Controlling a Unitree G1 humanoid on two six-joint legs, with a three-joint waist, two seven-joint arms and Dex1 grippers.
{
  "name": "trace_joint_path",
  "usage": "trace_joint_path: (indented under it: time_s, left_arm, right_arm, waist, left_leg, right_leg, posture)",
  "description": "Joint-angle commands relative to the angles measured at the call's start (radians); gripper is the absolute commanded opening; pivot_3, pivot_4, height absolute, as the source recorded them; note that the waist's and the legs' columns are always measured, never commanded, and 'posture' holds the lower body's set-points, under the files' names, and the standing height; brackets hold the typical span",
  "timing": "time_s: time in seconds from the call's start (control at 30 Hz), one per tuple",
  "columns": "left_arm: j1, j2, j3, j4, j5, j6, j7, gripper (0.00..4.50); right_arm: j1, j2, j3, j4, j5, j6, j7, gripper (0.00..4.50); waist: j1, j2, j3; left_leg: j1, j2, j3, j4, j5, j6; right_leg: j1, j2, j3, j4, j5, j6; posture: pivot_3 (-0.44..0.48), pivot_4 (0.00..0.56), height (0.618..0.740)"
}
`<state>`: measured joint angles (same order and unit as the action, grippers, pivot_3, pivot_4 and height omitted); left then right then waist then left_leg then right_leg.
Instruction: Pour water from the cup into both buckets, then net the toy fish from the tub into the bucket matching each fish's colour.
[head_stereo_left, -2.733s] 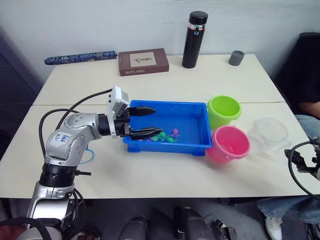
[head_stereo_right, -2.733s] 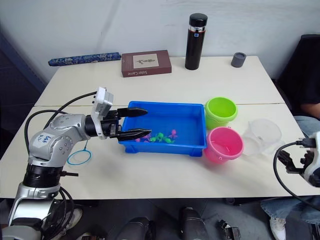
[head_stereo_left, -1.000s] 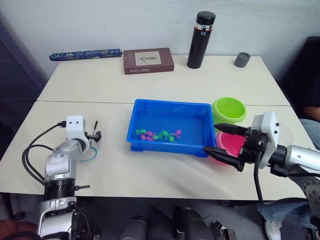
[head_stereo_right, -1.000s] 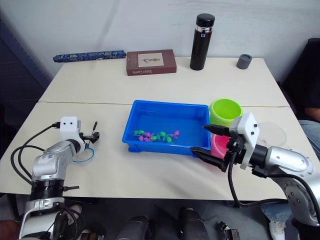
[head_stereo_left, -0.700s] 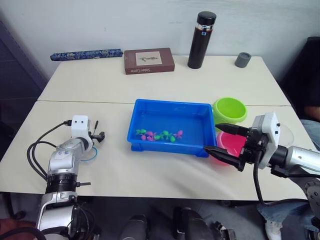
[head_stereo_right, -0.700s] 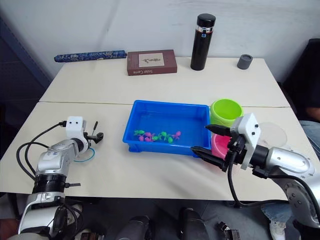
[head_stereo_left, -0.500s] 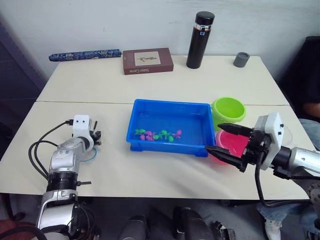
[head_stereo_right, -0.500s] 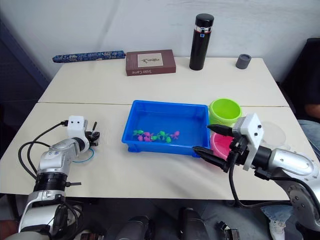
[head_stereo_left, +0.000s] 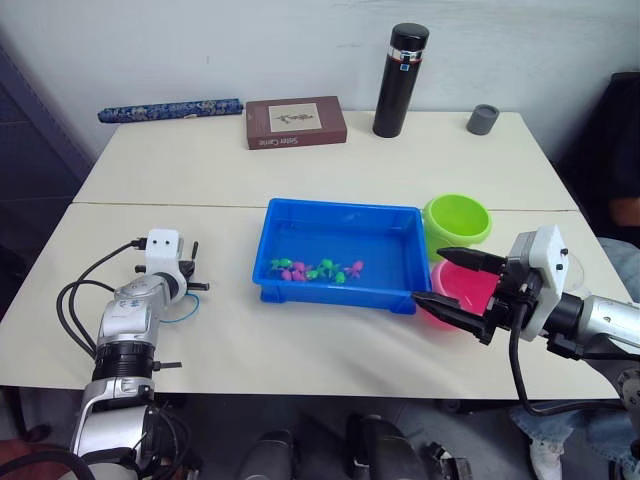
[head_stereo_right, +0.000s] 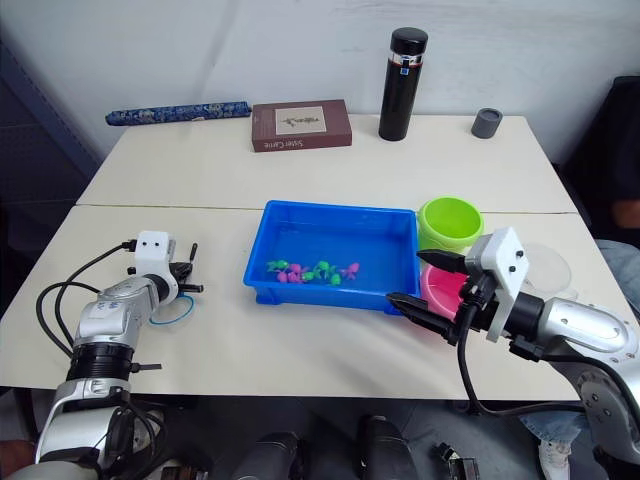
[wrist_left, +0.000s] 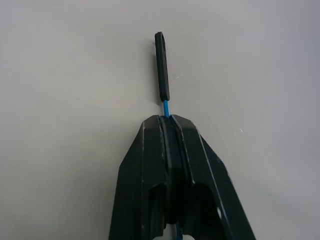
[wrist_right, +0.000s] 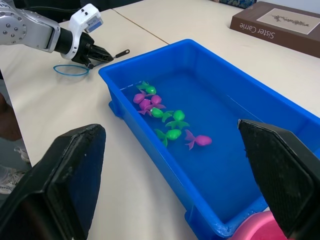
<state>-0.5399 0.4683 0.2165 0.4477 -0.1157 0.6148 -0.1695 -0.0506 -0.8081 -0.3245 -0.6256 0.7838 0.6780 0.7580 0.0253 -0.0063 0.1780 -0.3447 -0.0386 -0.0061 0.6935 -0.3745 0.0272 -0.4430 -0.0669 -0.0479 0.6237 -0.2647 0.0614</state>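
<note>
Nearest me, the left gripper is pinched tight on the net handle at the table's near-left, while the right gripper hangs wide apart and empty over the pink bucket. Between them, the blue tub holds about nine fish, green and pink mixed. Farther back stand the green bucket, one book, one black flask and one grey cap.

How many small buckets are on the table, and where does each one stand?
2. The lime green bucket stands by the right end of the tub. The pink bucket is beside it, nearer the robot, partly behind the open right gripper.
</note>
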Motion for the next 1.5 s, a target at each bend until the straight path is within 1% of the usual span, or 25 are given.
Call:
trace_joint_path:
  time_s: [0.03, 0.2, 0.43, 0.6, 0.67, 0.7, 0.73, 0.77, 0.87, 0.97, 1.03, 1.13, 1.33, 1.43, 1.5]
  left_arm:
    - [-0.009, 0.022, 0.011, -0.002, 0.017, -0.007, 0.022, 0.02]
    - [-0.017, 0.059, 0.019, -0.144, 0.006, 0.047, 0.010, 0.02]
    - [-0.010, 0.097, 0.029, -0.242, -0.006, 0.109, -0.017, 0.02]
    - [-0.027, 0.160, 0.048, -0.285, -0.043, 0.106, -0.114, 0.02]
    - [-0.051, 0.231, 0.009, -0.332, -0.110, 0.066, -0.317, 0.02]
    - [-0.076, 0.274, -0.029, -0.367, -0.150, 0.048, -0.449, 0.02]
    - [-0.094, 0.302, -0.055, -0.388, -0.177, 0.036, -0.539, 0.02]
    - [-0.111, 0.320, -0.073, -0.410, -0.204, 0.044, -0.601, 0.02]
    - [-0.145, 0.343, -0.118, -0.430, -0.228, 0.067, -0.682, 0.02]
    - [-0.205, 0.347, -0.219, -0.470, -0.260, 0.061, -0.842, 0.02]
    - [-0.236, 0.341, -0.267, -0.465, -0.256, 0.034, -0.907, 0.02]
    - [-0.303, 0.307, -0.352, -0.437, -0.248, -0.025, -1.023, 0.02]
    - [-0.383, 0.225, -0.479, -0.344, -0.195, -0.190, -1.197, 0.02]
    - [-0.409, 0.181, -0.526, -0.298, -0.165, -0.277, -1.270, 0.02]
    - [-0.423, 0.160, -0.544, -0.267, -0.143, -0.321, -1.295, 0.02]
  right_arm:
    - [-0.004, -0.016, -0.031, -0.027, 0.018, -0.007, 0.000, 4.50]
    - [-0.006, -0.015, -0.032, -0.024, 0.018, -0.010, 0.001, 4.50]
    - [-0.026, -0.005, -0.004, -0.007, 0.004, -0.019, 0.003, 4.50]
    - [-0.041, -0.011, 0.002, 0.006, 0.003, -0.012, 0.012, 4.50]
    - [-0.054, -0.017, 0.012, 0.016, 0.000, -0.004, 0.014, 4.50]
    - [-0.070, -0.023, 0.028, 0.025, -0.008, 0.005, 0.011, 4.50]
    - [-0.082, -0.026, 0.040, 0.033, -0.015, 0.011, 0.009, 4.50]
    - [-0.092, -0.031, 0.051, 0.039, -0.020, 0.018, 0.007, 4.50]
    - [-0.115, -0.039, 0.075, 0.056, -0.028, 0.026, 0.015, 4.50]
    - [-0.156, -0.042, 0.103, 0.071, -0.021, 0.049, 0.012, 4.50]
    - [-0.179, -0.045, 0.118, 0.077, -0.017, 0.070, 0.011, 4.50]
    - [-0.233, -0.058, 0.161, 0.090, -0.001, 0.138, 0.010, 4.50]
    - [-0.312, -0.058, 0.213, 0.101, 0.038, 0.222, 0.036, 4.50]
    - [-0.347, -0.050, 0.232, 0.109, 0.048, 0.246, 0.042, 4.50]
    - [-0.366, -0.043, 0.236, 0.114, 0.059, 0.258, 0.044, 4.50]
  waist:
    - [0.000, 0.000, 0.000]
    - [0.001, -0.001, 0.000]
    - [0.001, -0.001, 0.000]
    - [-0.001, -0.001, 0.000]
    - [-0.001, -0.001, 0.001]
    - [-0.001, -0.001, 0.001]
    - [-0.002, -0.002, 0.001]
    - [0.000, -0.002, 0.001]
    - [0.001, 0.000, 0.000]
    - [-0.001, 0.001, 0.000]
    - [-0.001, 0.000, 0.000]
    - [-0.002, 0.000, 0.000]
    - [-0.001, 0.000, 0.000]
    - [-0.001, 0.000, 0.000]
    - [0.000, 0.000, 0.000]
  left_leg:
    - [0.000, 0.000, 0.000, 0.000, 0.000, 0.000]
    - [0.000, 0.000, 0.000, 0.000, 0.000, 0.000]
    - [-0.001, 0.000, -0.001, 0.000, 0.000, 0.000]
    - [-0.001, 0.000, -0.001, 0.000, 0.000, 0.000]
    - [-0.001, 0.000, -0.001, 0.000, 0.000, 0.000]
    - [-0.001, 0.000, -0.001, 0.000, 0.000, 0.000]
    - [-0.001, 0.000, -0.001, 0.000, 0.000, 0.000]
    - [-0.002, 0.000, -0.002, 0.001, 0.000, 0.000]
    - [-0.004, -0.001, -0.004, 0.002, 0.000, 0.000]
    - [-0.006, -0.002, -0.004, 0.002, 0.000, 0.001]
    - [-0.007, -0.002, -0.005, 0.004, 0.000, 0.001]
    - [-0.007, -0.002, -0.005, 0.004, 0.000, 0.001]
    - [-0.008, -0.002, -0.005, 0.004, 0.000, 0.002]
    - [-0.008, -0.002, -0.005, 0.005, 0.001, 0.002]
    - [-0.009, -0.002, -0.006, 0.006, 0.001, 0.003]
  right_leg:
    - [0.000, 0.000, 0.000, 0.000, 0.000, 0.000]
    - [0.000, 0.000, 0.000, 0.000, 0.000, 0.000]
    - [0.000, 0.000, 0.000, -0.001, 0.000, 0.000]
    - [0.000, 0.000, -0.001, -0.001, 0.000, 0.000]
    - [0.000, 0.000, -0.001, -0.001, 0.000, 0.000]
    - [0.000, 0.000, -0.001, -0.001, 0.000, 0.000]
    - [0.000, 0.000, -0.001, -0.001, 0.000, 0.000]
    - [0.000, 0.000, -0.001, -0.002, 0.000, 0.000]
    - [0.000, -0.002, -0.004, -0.003, 0.000, 0.000]
    - [-0.001, -0.003, -0.004, -0.003, 0.000, 0.000]
    - [-0.002, -0.003, -0.005, -0.003, 0.000, 0.000]
    - [-0.002, -0.003, -0.005, -0.002, 0.000, 0.000]
    - [-0.002, -0.003, -0.005, -0.003, 0.000, 0.000]
    - [-0.002, -0.002, -0.006, -0.003, 0.000, 0.000]
    - [-0.002, -0.003, -0.006, -0.003, 0.000, 0.000]
  posture:
    - [0.000, 0.150, 0.739]
    - [0.000, 0.150, 0.739]
    - [0.000, 0.150, 0.739]
    - [0.000, 0.150, 0.739]
    - [0.000, 0.150, 0.739]
    - [0.000, 0.150, 0.739]
    - [0.000, 0.150, 0.739]
    - [0.000, 0.150, 0.739]
    - [0.000, 0.150, 0.739]
    - [0.000, 0.150, 0.739]
    - [0.000, 0.150, 0.739]
    - [0.000, 0.150, 0.739]
    - [0.000, 0.150, 0.739]
    - [0.000, 0.150, 0.739]
    - [0.000, 0.150, 0.739]
